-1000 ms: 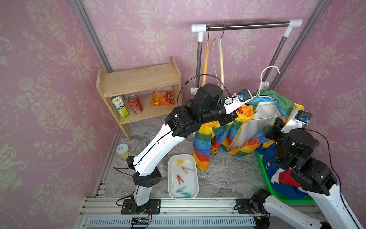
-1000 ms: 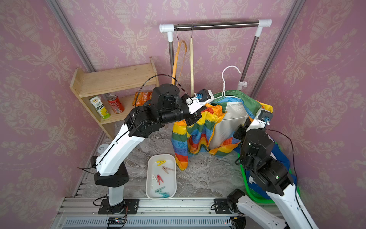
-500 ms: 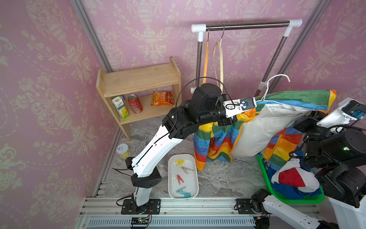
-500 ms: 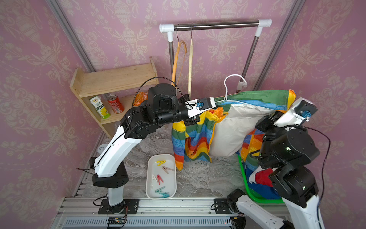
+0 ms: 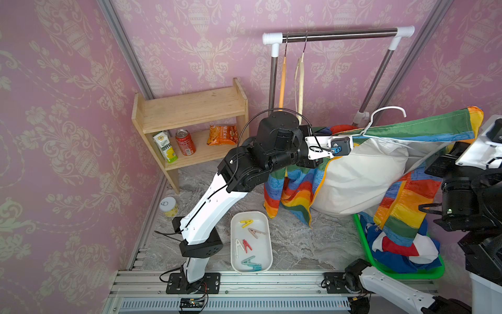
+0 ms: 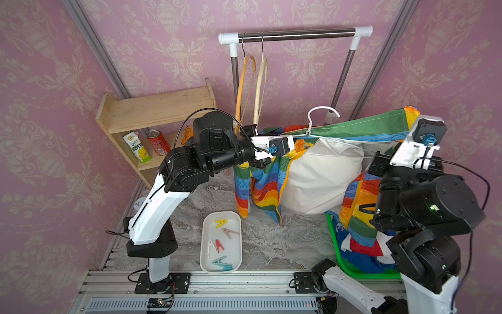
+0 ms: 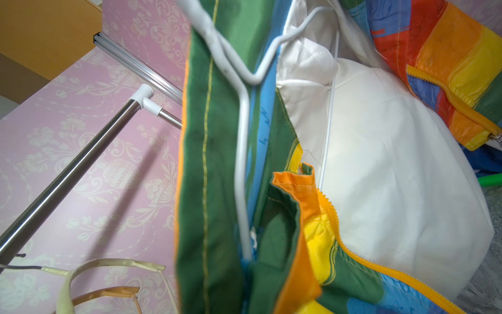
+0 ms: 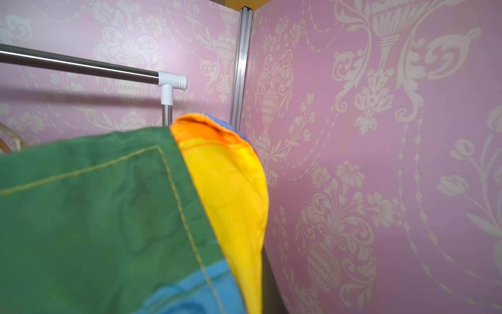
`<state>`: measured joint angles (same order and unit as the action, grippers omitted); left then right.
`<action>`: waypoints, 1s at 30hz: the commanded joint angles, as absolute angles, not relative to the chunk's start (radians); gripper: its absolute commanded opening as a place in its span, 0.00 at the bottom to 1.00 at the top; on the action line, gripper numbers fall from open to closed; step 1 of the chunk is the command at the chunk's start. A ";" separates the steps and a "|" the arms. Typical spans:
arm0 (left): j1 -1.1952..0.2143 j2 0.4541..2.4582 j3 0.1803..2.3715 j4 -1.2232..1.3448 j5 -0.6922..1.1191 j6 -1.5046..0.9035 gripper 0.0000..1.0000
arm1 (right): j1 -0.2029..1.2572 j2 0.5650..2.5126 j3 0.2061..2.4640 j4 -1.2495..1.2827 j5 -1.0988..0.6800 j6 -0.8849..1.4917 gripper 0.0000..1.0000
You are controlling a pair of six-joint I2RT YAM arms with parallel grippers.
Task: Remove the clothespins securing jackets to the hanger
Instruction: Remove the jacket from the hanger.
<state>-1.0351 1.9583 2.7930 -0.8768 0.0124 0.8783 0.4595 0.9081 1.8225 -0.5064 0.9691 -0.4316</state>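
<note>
A rainbow jacket (image 5: 407, 130) on a white wire hanger (image 5: 385, 111) is stretched in the air between my two arms, its white lining showing. My left gripper (image 5: 334, 160) is shut on the hanger's arm (image 7: 241, 136) with green fabric (image 7: 212, 163) around it; the jaws are hidden. High on the right, my right gripper (image 6: 404, 138) is shut on the jacket's far corner (image 8: 95, 204). Several clothespins lie in a white tray (image 5: 270, 244): yellow (image 5: 246, 223), beige (image 5: 255, 232), white (image 5: 238, 246), red (image 5: 246, 245), teal (image 5: 251, 263). A blue, red and white jacket (image 5: 399, 247) lies in a green basket (image 5: 361, 236).
A clothes rack (image 5: 339, 34) at the back carries an orange hanger (image 5: 283, 73) and a cream hanger (image 5: 300, 73), both bare. A wooden shelf (image 5: 190, 108) with a carton, a can and a snack bag stands back left. A small tin (image 5: 168, 205) sits on the floor by the wall.
My right arm has risen and swung to the right with the jacket's corner, pulling the bunched rainbow jacket out into a taut span. The left arm holds its end almost still.
</note>
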 commanded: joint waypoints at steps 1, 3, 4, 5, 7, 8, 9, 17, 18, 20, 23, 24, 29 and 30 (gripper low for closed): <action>-1.023 1.875 2.811 -0.923 0.093 0.904 0.00 | 0.452 0.905 1.843 -0.462 0.984 -0.564 0.02; -1.022 1.848 2.789 -0.951 0.120 0.910 0.00 | 0.452 0.893 1.830 -0.445 0.994 -0.594 0.02; -1.023 1.836 2.775 -0.957 0.120 0.915 0.00 | 0.452 0.886 1.826 -0.438 0.999 -0.604 0.02; -1.023 1.823 2.765 -0.960 0.111 0.924 0.00 | 0.451 0.880 1.825 -0.447 1.000 -0.605 0.02; -1.023 1.813 2.753 -0.960 0.080 0.945 0.00 | 0.451 0.878 1.827 -0.482 1.013 -0.606 0.03; -1.022 1.811 2.753 -0.965 0.071 0.956 0.00 | 0.451 0.882 1.823 -0.505 1.026 -0.614 0.03; -1.023 1.811 2.753 -0.969 0.071 0.961 0.00 | 0.451 0.888 1.818 -0.523 1.040 -0.621 0.03; -1.023 1.808 2.753 -1.025 0.088 0.996 0.00 | 0.449 0.903 1.837 -0.573 1.004 -0.590 0.07; -1.022 1.806 2.755 -1.032 0.088 1.001 0.00 | 0.449 0.906 1.865 -0.607 0.989 -0.561 0.08; -1.022 1.801 2.753 -1.047 0.100 1.012 0.00 | 0.449 0.916 1.924 -0.707 0.940 -0.480 0.06; -1.022 1.787 2.752 -1.057 0.116 1.023 0.00 | 0.449 0.949 1.955 -0.816 0.903 -0.393 0.05; -1.022 1.783 2.752 -1.057 0.119 1.025 0.00 | 0.448 0.959 1.945 -0.828 0.896 -0.375 0.05; -1.016 1.744 2.721 -1.050 0.148 1.030 0.00 | 0.301 1.111 1.991 -0.951 0.688 -0.255 0.07; -1.016 1.737 2.714 -1.049 0.149 1.031 0.00 | 0.206 1.139 2.010 -0.969 0.589 -0.215 0.06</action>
